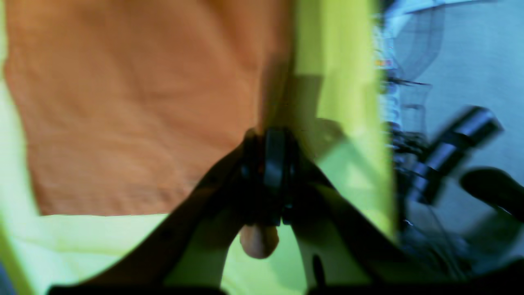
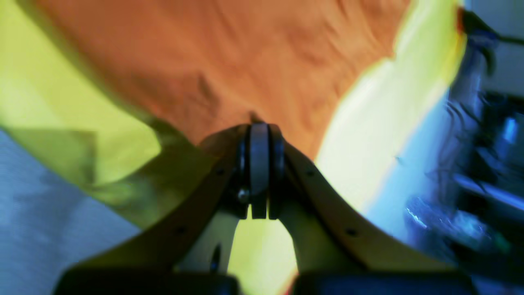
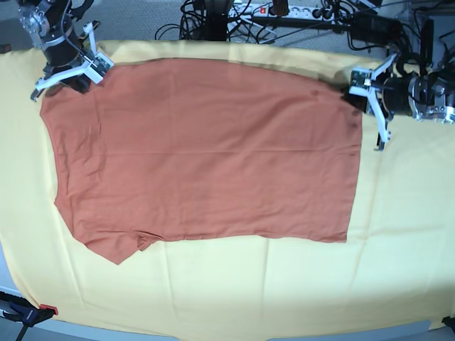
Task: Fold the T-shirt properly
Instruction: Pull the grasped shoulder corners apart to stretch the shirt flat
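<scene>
Base view looks down from above; both wrist views (close, blurred) share its T-shirt [image 3: 206, 149].

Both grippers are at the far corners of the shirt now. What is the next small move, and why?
Probably lower both corners and let go of them. The left gripper and right gripper look shut on the far corners of the T-shirt, which has its far edge held up in the air and its near part on the yellow cloth.

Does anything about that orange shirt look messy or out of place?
Mostly not. The T-shirt's far edge is held up and its near part lies fairly flat on the yellow cloth, but one sleeve at the near left corner is bunched and partly tucked under, with a few light wrinkles nearby.
</scene>
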You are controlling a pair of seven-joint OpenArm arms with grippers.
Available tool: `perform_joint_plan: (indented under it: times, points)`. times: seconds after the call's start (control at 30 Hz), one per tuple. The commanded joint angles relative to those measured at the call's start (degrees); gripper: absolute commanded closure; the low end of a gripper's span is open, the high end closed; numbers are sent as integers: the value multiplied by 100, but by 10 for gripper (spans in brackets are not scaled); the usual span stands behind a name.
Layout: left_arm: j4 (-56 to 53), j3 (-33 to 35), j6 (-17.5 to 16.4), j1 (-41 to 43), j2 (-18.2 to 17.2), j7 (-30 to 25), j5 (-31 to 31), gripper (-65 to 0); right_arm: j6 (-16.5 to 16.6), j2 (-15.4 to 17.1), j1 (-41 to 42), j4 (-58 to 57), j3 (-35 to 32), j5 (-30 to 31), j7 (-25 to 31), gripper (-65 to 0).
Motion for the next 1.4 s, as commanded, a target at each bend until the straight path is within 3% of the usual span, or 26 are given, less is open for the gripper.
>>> perform_joint_plan:
  times: [0.0,0.23,0.37,0.43,0.63,0.83,0.97,1.1,1.17,1.27,1.3,1.37]
  points:
    - [44,-55,92,-149,-52,-50,7,0,-42,83,162,22,46,2,92,0]
    - [-546,-55,568,-531,560,-9,26,0,247,83,1169,-809,46,437,420,0]
    - [-962,-59,1054,-566,800,-7,372,0,372,83,1694,-1217,46,774,494,0]
    - [-1080,-59,1241,-564,863,46,455,0,442,83,1915,-1394,46,868,496,0]
    - [-1152,-59,1388,-564,942,269,455,0,614,81,2299,-1580,46,1239,560,0]
    - [-1150,-59,2173,-564,940,396,457,0,494,61,2312,-1580,46,1237,581,0]
    - [-1147,-59,2076,-564,940,391,455,0,179,52,2312,-1580,46,1237,597,0]
    - [-1150,-59,1749,-564,940,302,496,0,157,52,2315,-1580,46,1233,599,0]
    - [-1150,-59,1572,-566,935,164,726,-132,22,52,2315,-1580,46,1126,599,0]
    - [-1150,-57,1412,-680,907,48,791,-351,-164,55,2315,-1580,46,1016,595,-161]
    - [-1150,-59,1394,-739,905,50,691,-399,-164,57,2315,-1580,46,1008,584,-215]
    - [-1143,-57,1394,-870,874,76,481,-420,-149,70,2317,-1574,46,979,476,-289]
